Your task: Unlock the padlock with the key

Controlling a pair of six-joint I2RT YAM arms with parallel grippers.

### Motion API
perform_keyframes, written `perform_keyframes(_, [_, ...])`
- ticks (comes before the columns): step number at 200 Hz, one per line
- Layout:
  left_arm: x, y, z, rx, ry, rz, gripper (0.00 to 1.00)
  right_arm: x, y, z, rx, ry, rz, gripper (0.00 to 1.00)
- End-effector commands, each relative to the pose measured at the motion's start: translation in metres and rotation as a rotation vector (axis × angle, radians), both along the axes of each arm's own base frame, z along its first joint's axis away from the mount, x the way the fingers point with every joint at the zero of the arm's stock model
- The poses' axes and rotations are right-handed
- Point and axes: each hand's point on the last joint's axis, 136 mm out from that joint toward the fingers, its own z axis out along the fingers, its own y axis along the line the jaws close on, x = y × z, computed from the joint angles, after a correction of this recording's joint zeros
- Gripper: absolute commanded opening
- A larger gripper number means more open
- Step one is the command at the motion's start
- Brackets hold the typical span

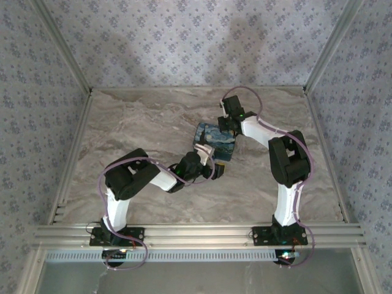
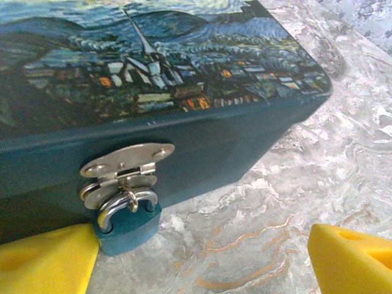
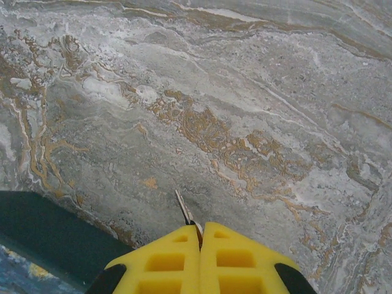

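ARMS: left arm [image 1: 131, 174], right arm [image 1: 288, 162] – white links, black joints | CABLES: lilac, looped | PINCERS: left pincer [image 2: 202, 239], right pincer [image 3: 201, 228] – yellow fingers with square recesses

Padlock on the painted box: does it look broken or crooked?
Nothing stands out. The padlock hangs from the silver hasp on the front of the box, with its shackle through the loop. The right pincer pinches the key above the table.
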Motion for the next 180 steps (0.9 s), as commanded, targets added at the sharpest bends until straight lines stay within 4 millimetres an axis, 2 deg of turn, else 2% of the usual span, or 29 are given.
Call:
perform_keyframes(1, [-0.006, -0.019, 0.009, -0.065, 0.014, -0.097, 0.86, -0.032, 0.015, -0.047, -0.018, 0.142, 0.055, 0.00])
perform_keyframes(38, [0.000, -0.021, 0.018, -0.125, 0.031, -0.108, 0.86, -0.035, 0.017, -0.046, -0.014, 0.138, 0.060, 0.00])
perform_keyframes(65, [0.004, -0.023, 0.031, -0.230, 0.077, -0.133, 0.80, -0.036, 0.017, -0.044, -0.012, 0.135, 0.059, 0.00])
perform_keyframes(102, [0.007, -0.021, 0.043, -0.298, 0.100, -0.140, 0.79, -0.035, 0.019, -0.041, -0.003, 0.126, 0.059, 0.00])
perform_keyframes(128, [0.006, -0.021, 0.043, -0.312, 0.118, -0.145, 0.77, -0.035, 0.020, -0.039, 0.002, 0.121, 0.061, 0.00])
perform_keyframes(148, [0.006, -0.023, 0.044, -0.331, 0.129, -0.160, 0.71, -0.034, 0.021, -0.038, 0.004, 0.117, 0.061, 0.00])
perform_keyframes(180, [0.005, -0.027, 0.040, -0.325, 0.152, -0.162, 0.74, -0.034, 0.021, -0.036, 0.005, 0.113, 0.061, 0.00])
